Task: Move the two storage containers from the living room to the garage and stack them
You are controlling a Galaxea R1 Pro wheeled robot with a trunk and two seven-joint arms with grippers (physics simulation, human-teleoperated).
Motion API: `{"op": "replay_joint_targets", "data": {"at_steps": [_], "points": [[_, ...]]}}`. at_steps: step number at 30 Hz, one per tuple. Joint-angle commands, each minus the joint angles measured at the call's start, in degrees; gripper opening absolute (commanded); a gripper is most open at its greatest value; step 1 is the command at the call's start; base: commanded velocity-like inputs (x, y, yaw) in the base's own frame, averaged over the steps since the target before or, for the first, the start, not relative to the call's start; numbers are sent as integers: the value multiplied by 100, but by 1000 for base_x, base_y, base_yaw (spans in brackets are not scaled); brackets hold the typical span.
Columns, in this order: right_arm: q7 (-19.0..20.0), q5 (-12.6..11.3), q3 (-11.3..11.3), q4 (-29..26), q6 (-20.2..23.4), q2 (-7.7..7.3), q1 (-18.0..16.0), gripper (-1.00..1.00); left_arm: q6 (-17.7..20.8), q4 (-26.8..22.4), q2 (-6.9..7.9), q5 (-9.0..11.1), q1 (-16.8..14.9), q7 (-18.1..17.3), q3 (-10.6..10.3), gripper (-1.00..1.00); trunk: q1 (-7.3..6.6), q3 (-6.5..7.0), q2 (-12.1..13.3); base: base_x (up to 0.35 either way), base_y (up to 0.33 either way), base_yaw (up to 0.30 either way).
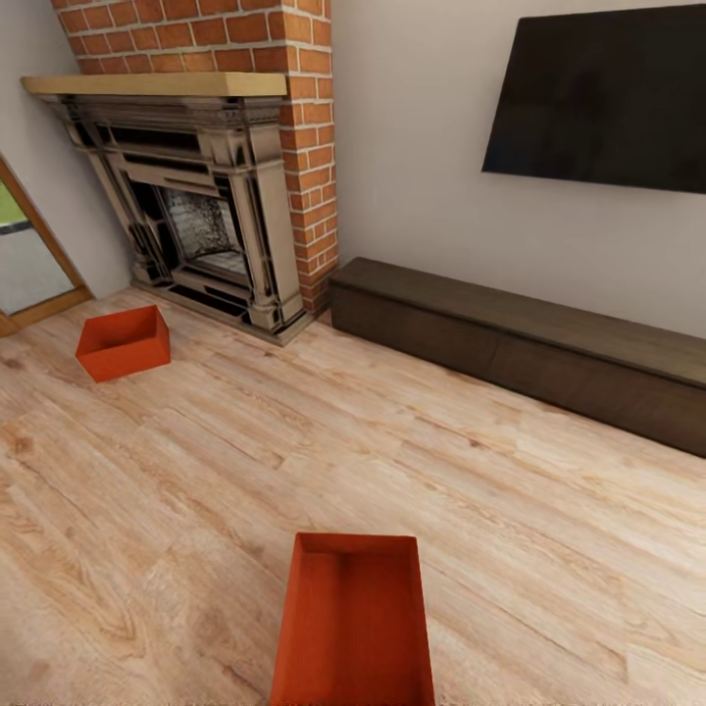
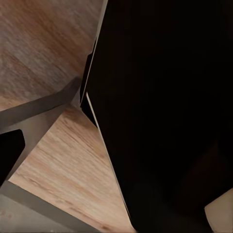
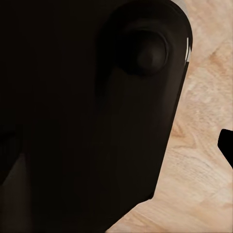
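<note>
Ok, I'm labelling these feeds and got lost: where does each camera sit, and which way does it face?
Head view: on the robot's head, facing forward and down at the near container, far container, fireplace, bench and TV.
Left wrist view: on the left arm, facing wood floor past dark robot parts.
Right wrist view: on the right arm, likewise, a dark body blocking most.
Shared: plank floor.

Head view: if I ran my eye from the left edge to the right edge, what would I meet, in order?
Glass door → far orange-red container → fireplace with its brick chimney → near orange-red container → black TV above the long dark bench.
</note>
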Motion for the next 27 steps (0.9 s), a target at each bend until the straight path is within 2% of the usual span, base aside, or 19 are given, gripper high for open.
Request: {"op": "replay_joint_targets", "data": {"at_steps": [1,17,27], "points": [[15,-60,47,14,-28,3,-4,100,17,-9,0,32,0,14,-2,100,0,-13,-2,0,0,0],[13,-62,43,14,-27,4,-4,100,16,-9,0,30,0,14,-2,100,0,-164,-2,0,0,-1],[13,-62,37,14,-21,2,-4,100,16,-9,0,32,0,14,-2,100,0,-257,-2,0,0,-68]]}}
